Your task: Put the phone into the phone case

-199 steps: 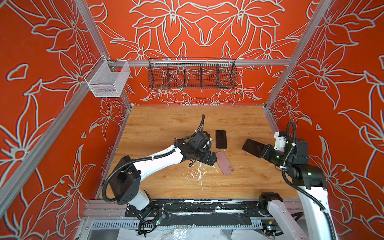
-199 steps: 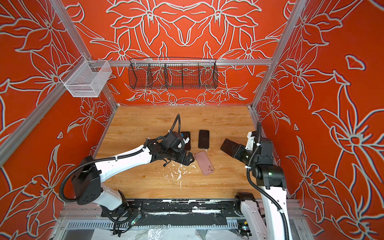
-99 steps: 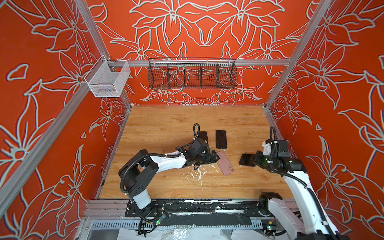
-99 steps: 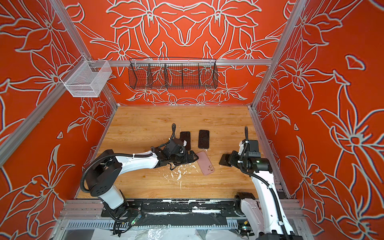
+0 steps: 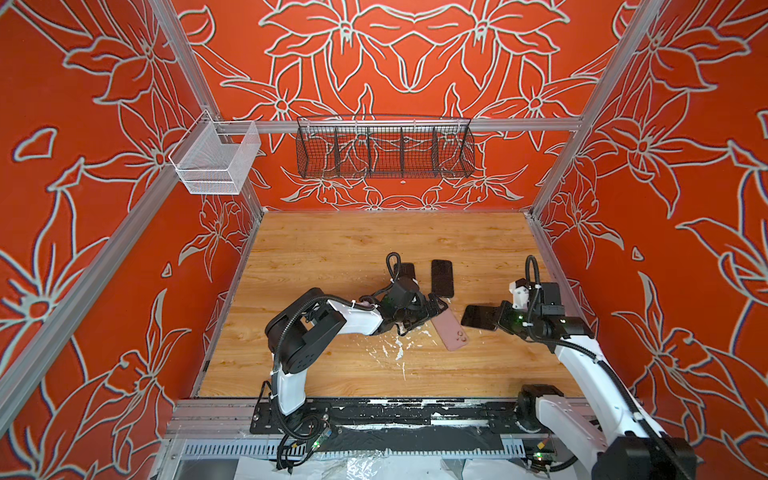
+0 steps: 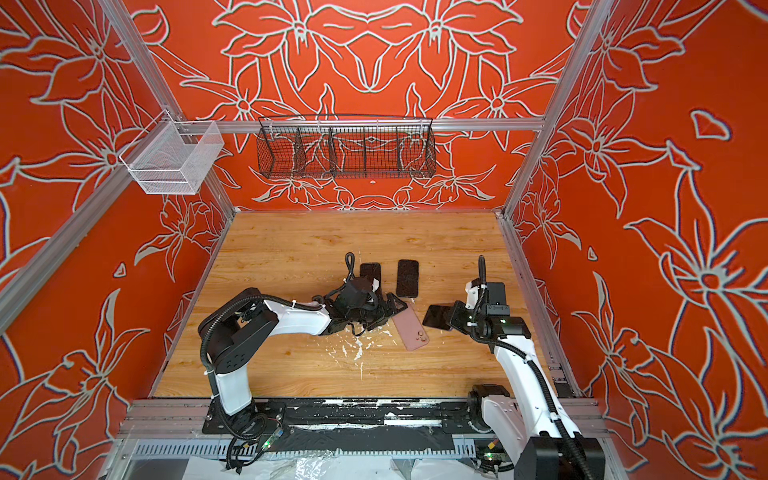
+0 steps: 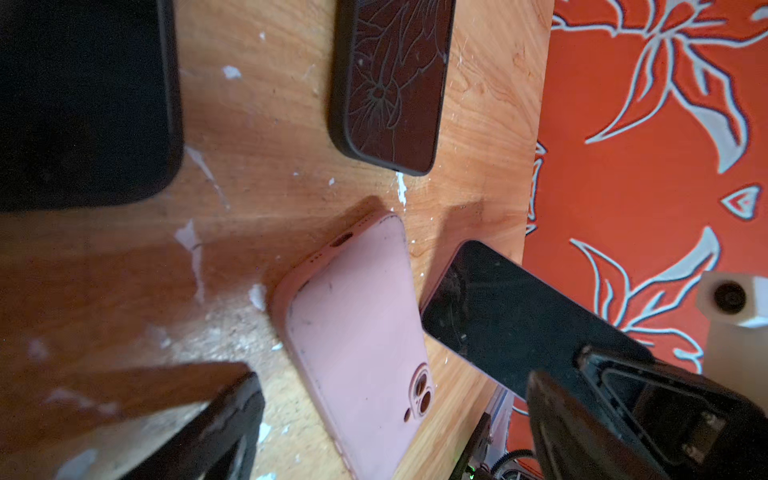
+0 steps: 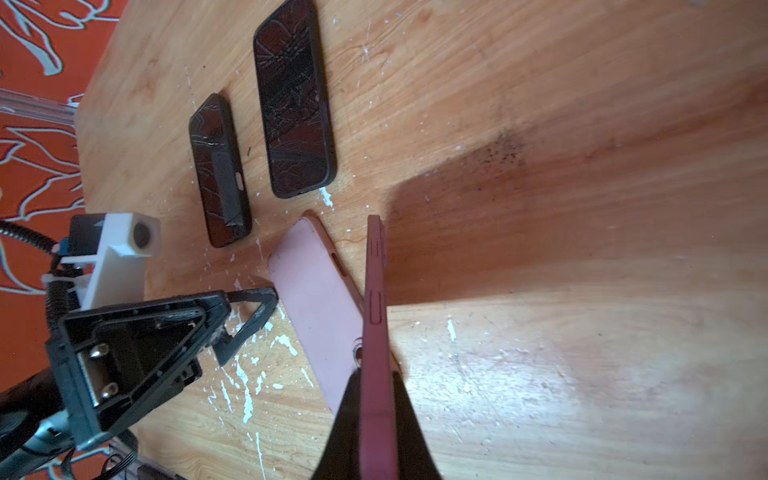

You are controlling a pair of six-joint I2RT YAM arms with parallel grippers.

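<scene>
Phone (image 5: 480, 316) is pinched at one short end by my right gripper (image 5: 500, 320), jaws closed flat on its front and back. It hangs clear of the wood and throws a shadow beneath it. From the right wrist I see the phone (image 8: 376, 291) edge-on: a slim dusky-pink rail with rounded corners and raised side buttons. From the left wrist the phone (image 7: 498, 316) shows dark glass with fine cracks near its free corner.

The pink case (image 5: 451, 332) lies on the table (image 5: 332, 257). It is matte, slightly smudged and rounded at the corners, back up, with the camera cut-out toward my side and the port slot at the far end. The phone's free end comes just beside the case's long right edge; I cannot tell whether they touch.

My left gripper (image 5: 436, 309) stands wide open and holds nothing, its black fingers (image 7: 237, 419) near the case's left edge and far end.

Two dark-cased phones (image 5: 441, 277) lie side by side just beyond the case, their glossy screens mirroring the wall pattern. White flecks (image 5: 399, 349) scar the wood grain left of the case. Open wood lies beyond those phones and in front of the case. The right wall (image 5: 615, 266) is near my right arm.
</scene>
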